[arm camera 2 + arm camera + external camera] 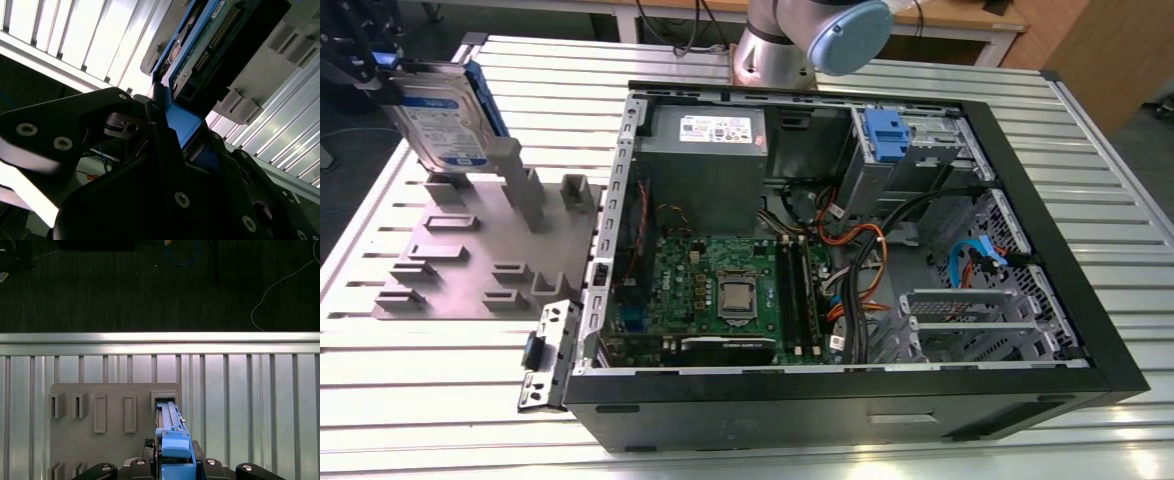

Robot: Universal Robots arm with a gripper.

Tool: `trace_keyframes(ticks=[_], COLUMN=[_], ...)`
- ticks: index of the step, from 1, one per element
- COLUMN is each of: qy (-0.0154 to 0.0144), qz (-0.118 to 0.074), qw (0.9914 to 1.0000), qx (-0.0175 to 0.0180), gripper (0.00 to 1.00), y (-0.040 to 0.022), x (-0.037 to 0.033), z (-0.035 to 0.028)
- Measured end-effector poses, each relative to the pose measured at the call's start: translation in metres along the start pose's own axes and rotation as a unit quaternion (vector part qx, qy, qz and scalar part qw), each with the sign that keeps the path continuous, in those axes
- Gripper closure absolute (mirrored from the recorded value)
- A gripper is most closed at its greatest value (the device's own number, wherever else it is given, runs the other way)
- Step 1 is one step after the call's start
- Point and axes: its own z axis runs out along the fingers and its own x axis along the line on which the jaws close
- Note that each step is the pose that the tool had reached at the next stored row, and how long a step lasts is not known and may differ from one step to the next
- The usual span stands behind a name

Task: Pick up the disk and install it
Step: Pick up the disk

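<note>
The gripper (384,68) is cut off by the upper corner on the exterior view's left, so only a bit of its black body shows there. In the second wrist view its dark body covers a lot, and the green circuit board of the disk (200,47) shows above it. I cannot tell if the bottom of the disk touches the grey rack (467,255) or hangs just above it. The fingers (155,120) are closed tight on the blue frame at the top end of the disk. In the first wrist view that blue frame sits right between the black gripper parts. The disk is flat and silver-grey, with a white and blue label on its face and a blue plastic frame along its edges. It stands on end, leaning a little, over the rack on the exterior view's left. In the first wrist view it is seen edge-on, pointing at a slot (164,402) in the rack. The rack lies on a table (454,400) made of shiny metal slats. Just beside the rack is an open computer case (854,410). Inside it are a green board (720,290), a big grey box (707,165) with a small white label, orange wires (854,240), a blue cable (974,255) and a blue latch (886,135) in a metal bay. The arm's base (787,45) stands behind the case. The side wall of the case stands between the rack and the parts inside.
</note>
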Motion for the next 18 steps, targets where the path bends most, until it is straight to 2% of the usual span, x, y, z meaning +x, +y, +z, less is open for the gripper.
trace_keyframes(ticks=[9,18], qy=[0.0,0.0], qz=[0.0,0.0], qw=[1.0,1.0], qx=[0.0,0.0001], gripper=[0.63,0.63], y=[0.0,0.0001], x=[-0.0001,-0.0002], z=[-0.0022,-0.0071])
